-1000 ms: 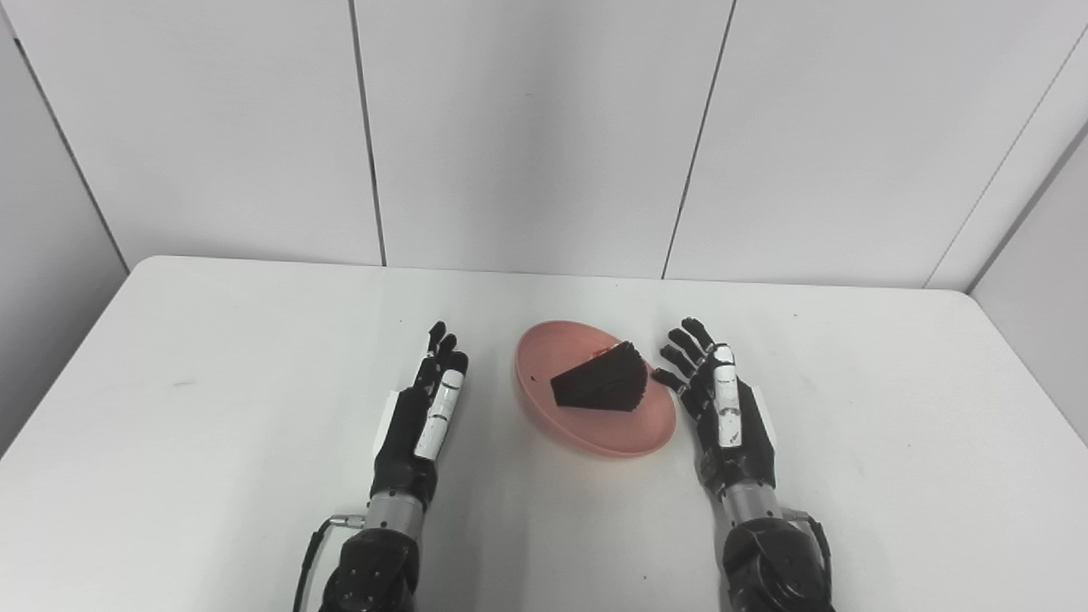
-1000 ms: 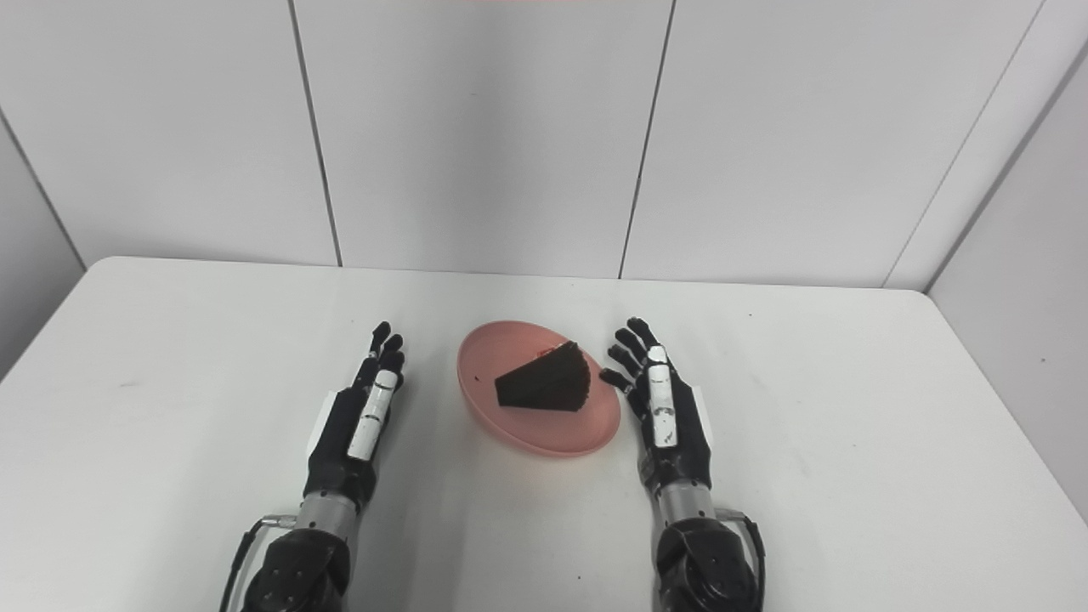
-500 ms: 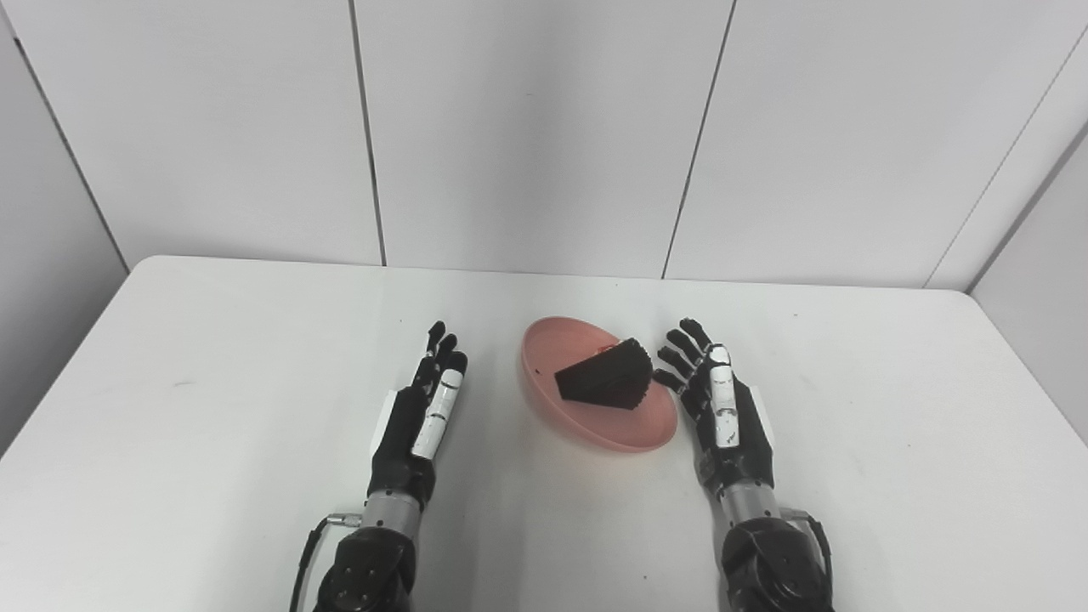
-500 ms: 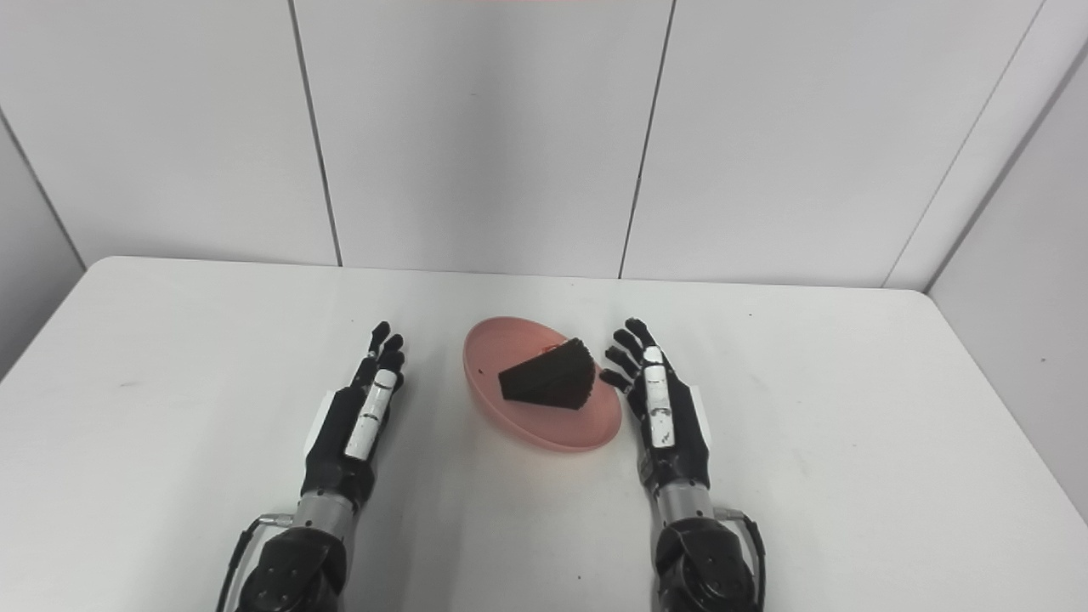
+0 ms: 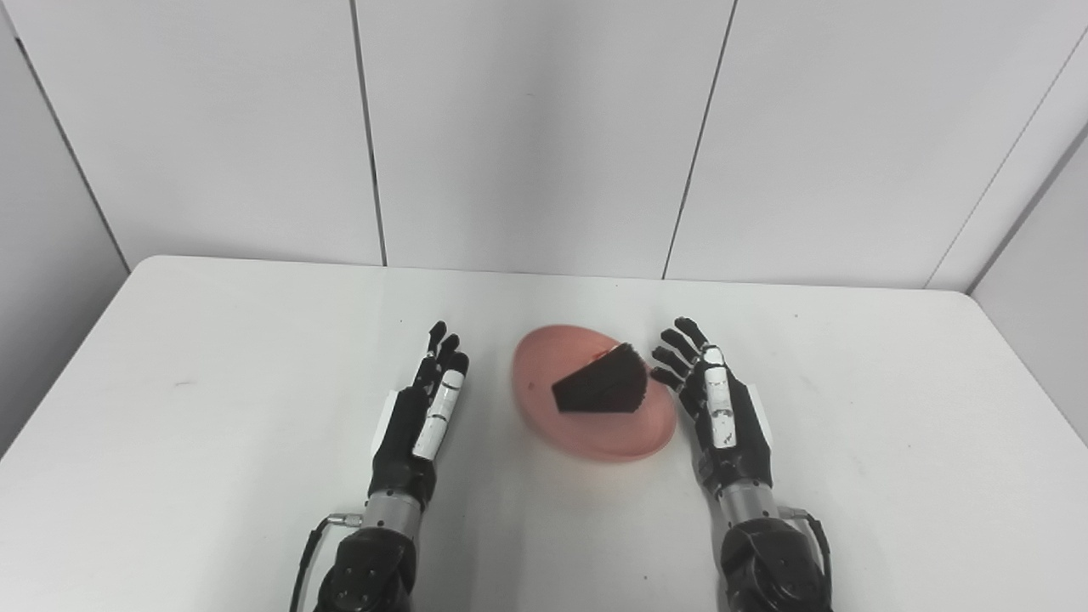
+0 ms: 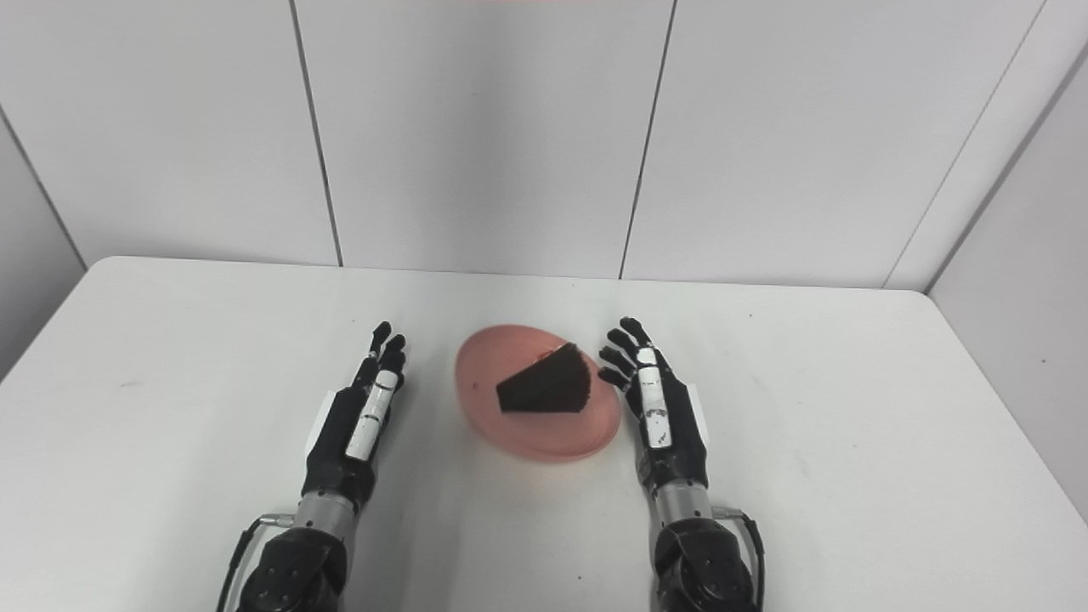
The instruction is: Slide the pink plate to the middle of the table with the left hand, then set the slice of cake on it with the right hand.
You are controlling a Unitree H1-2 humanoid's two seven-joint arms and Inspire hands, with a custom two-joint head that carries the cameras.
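Pink plate (image 5: pixel 586 429) sits mid-table (image 5: pixel 212 382) with the dark cake (image 5: pixel 602 389) on it, near its middle. Both hands empty, fingers spread – left hand (image 5: pixel 421 412) well left of it, right hand (image 5: pixel 718 404) just beside its right rim.

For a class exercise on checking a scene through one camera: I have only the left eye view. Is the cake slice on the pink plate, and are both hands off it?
Observer: The right eye view agrees: the cake slice lies on the pink plate.
Operator: Is the right hand touching it?
Observer: Here the right hand is open and its fingers stop just beside the slice. I cannot tell whether they touch it.
Operator: And the left hand?
Observer: The left hand is open, with bare table between it and the plate.
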